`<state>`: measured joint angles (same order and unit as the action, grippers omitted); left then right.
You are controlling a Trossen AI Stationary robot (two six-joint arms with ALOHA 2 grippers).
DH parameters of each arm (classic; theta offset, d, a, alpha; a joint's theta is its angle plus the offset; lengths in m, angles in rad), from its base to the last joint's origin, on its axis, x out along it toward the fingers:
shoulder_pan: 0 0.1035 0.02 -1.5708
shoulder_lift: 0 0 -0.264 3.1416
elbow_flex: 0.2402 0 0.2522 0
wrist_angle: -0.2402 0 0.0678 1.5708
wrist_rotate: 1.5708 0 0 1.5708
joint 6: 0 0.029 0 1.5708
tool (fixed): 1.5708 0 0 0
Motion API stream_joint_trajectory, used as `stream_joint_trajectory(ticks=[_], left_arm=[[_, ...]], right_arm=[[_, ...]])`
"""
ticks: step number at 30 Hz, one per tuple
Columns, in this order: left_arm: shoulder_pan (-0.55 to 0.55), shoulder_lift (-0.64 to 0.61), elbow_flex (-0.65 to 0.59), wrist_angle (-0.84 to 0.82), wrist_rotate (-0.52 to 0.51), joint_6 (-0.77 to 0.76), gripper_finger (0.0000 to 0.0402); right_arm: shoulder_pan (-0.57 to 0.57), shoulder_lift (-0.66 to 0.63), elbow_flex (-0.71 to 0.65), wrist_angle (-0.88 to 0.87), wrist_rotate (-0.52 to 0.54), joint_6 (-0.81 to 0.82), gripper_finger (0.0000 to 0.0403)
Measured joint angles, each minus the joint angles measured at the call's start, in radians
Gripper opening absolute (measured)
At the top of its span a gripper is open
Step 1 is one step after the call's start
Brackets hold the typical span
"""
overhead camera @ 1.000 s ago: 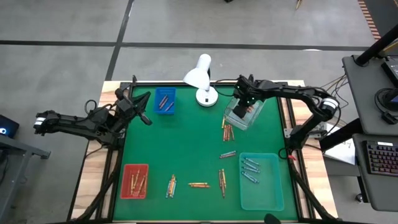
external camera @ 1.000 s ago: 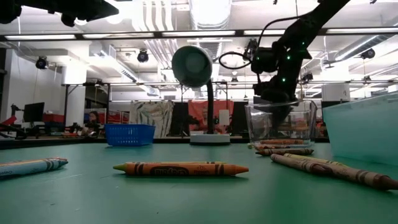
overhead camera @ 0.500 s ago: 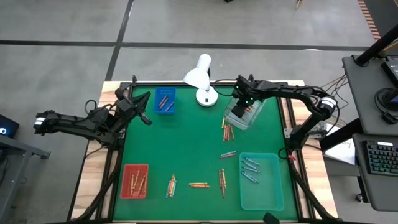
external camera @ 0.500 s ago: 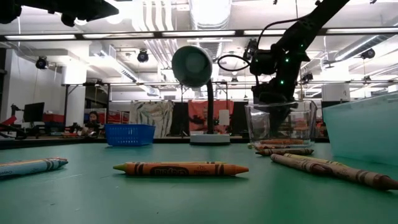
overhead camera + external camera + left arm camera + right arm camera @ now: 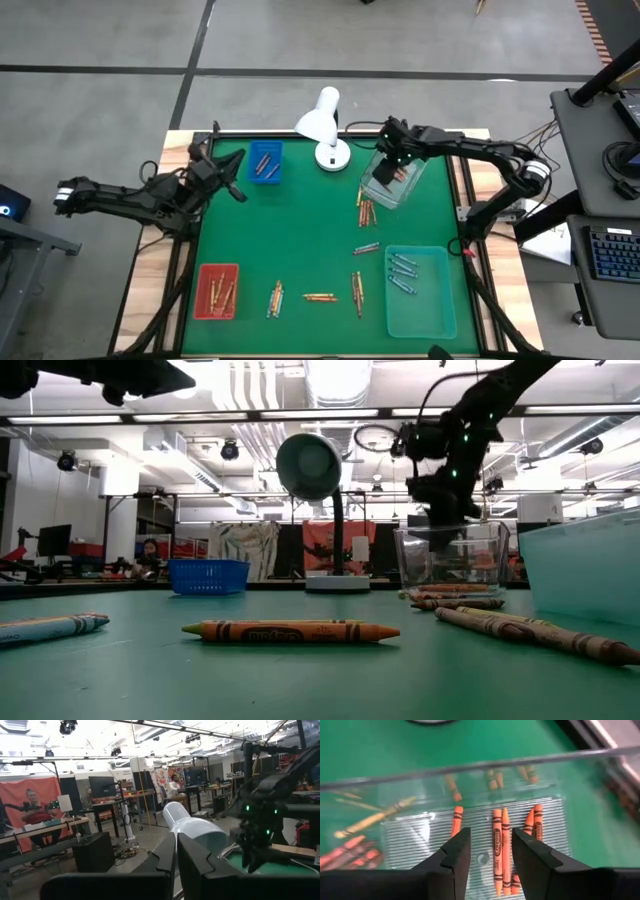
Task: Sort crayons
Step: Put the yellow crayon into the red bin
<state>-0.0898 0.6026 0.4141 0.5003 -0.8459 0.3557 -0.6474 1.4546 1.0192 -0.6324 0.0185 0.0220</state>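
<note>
My right arm has lifted since a second ago: the right tool (image 5: 443, 500) that sat down inside the clear tub (image 5: 392, 180) is still below its rim, and its fingers, which were nearly together, are now spread with nothing between them. In the right wrist view I look down between those fingers at orange crayons (image 5: 500, 845) lying loose on the tub's ribbed floor.

My left tool (image 5: 232, 185) waits pressed together at the bench's left edge, near the blue tray (image 5: 265, 161).

Plenty is left to sort: a cluster of crayons (image 5: 366, 212) lies just beside the tub, more are strung along the near side of the green bench (image 5: 300, 230), and some already rest in the red tray (image 5: 217, 291) and the pale teal bin (image 5: 420, 292).

The crayon nearest the low camera (image 5: 290, 631) carries a dark printed wrapper, but I cannot read the wording; one of the tub's crayons reads Crayola.
</note>
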Motion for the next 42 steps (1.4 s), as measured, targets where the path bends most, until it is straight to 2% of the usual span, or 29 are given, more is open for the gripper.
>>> stream_joint_trajectory(ticks=[8, 17, 26, 35, 42], left_arm=[[0.0, 0.055, 0.0, 0.0, 0.0, -0.056, 0.0001], [0.0, 0.133, 0.0, 0.0, 0.003, -0.159, 0.0001], [-0.001, 0.232, 0.024, 0.0, 0.186, -0.333, 0.0001], [-0.003, 0.443, 0.146, 0.0, 0.306, -0.401, 0.0001], [-0.014, 0.644, 0.238, -0.001, 0.31, -0.428, 0.0001]], right_arm=[[0.078, -0.094, 0.068, -0.05, 0.0, 0.051, 0.0114], [0.259, -0.211, 0.073, -0.035, 0.008, 0.147, 0.0094], [0.464, -0.244, 0.072, -0.017, 0.033, 0.237, 0.008], [0.638, -0.244, 0.072, -0.013, 0.077, 0.277, 0.0069], [0.748, -0.249, 0.071, -0.014, 0.169, 0.282, 0.0068]])
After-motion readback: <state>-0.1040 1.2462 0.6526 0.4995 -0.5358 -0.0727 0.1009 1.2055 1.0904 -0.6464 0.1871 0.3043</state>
